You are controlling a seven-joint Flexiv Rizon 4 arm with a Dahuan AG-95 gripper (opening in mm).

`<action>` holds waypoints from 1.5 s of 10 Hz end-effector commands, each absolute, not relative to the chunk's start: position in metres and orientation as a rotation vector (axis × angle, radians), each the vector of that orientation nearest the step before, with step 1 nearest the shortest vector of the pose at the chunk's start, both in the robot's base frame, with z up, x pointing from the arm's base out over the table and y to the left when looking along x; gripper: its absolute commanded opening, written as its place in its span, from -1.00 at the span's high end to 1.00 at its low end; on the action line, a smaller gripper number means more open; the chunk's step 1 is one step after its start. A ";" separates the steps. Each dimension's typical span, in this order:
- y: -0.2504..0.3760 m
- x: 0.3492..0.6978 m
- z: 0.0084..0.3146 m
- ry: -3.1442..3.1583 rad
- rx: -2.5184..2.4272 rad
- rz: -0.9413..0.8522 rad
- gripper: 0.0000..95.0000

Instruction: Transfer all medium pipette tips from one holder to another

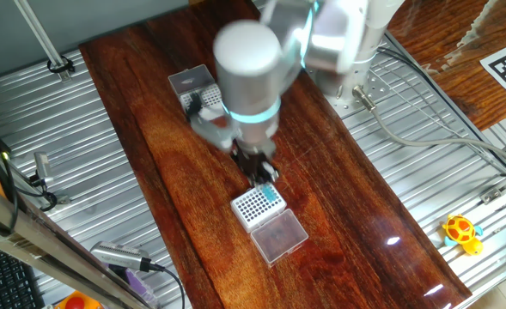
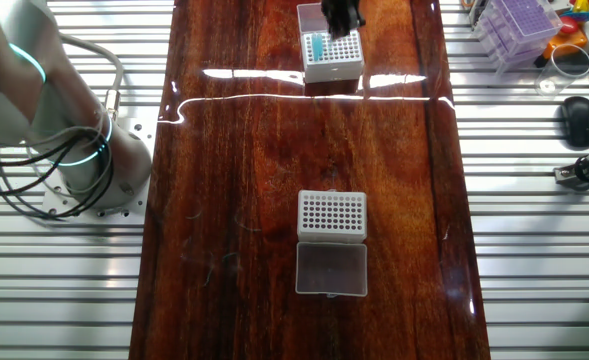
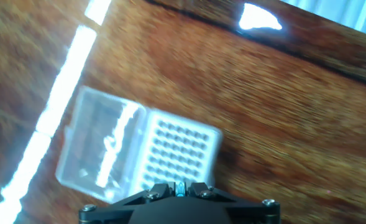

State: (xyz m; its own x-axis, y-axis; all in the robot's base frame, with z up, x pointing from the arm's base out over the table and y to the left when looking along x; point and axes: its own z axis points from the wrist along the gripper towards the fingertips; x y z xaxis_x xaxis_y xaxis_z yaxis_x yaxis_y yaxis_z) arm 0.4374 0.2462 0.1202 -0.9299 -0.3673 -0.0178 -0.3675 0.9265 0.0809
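Observation:
The one holder (image 1: pixel 251 210) is a small white rack of fine grey holes; in the other fixed view, this holder (image 2: pixel 336 58) stands at the far end of the wooden board. A few medium pipette tips (image 1: pixel 271 195) stand in one corner of it, seen as teal tips (image 2: pixel 319 45). Its frosted lid (image 1: pixel 278 236) lies open beside it. My gripper (image 1: pixel 265 174) hangs just above that corner. In the hand view my gripper (image 3: pixel 180 186) is shut on a teal tip, over the blurred holder (image 3: pixel 179 155). Another (image 2: pixel 332 213), with bold dark holes and no teal in it, sits mid-board with its clear lid (image 2: pixel 331 268).
The racks sit on a dark wooden board (image 1: pixel 347 189) flanked by slatted metal tabletop (image 2: pixel 544 250). A purple tip box (image 2: pixel 522 25) and black mouse (image 2: pixel 574 118) lie on one side. A yellow toy (image 1: pixel 461 232) and a silver camera lie near the edges.

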 end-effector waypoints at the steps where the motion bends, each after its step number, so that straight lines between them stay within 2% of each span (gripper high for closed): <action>1: 0.245 0.435 0.122 3.072 -0.586 0.125 1.00; 9: 0.225 0.435 0.132 3.060 -0.651 0.133 1.00; 15: 0.217 0.422 0.125 3.048 -0.661 0.138 1.00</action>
State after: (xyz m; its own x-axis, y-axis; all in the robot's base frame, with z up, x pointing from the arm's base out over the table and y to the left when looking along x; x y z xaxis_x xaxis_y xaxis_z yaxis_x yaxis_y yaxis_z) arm 0.4206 0.2163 0.1250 -0.9103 -0.4123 -0.0380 -0.4140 0.9066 0.0822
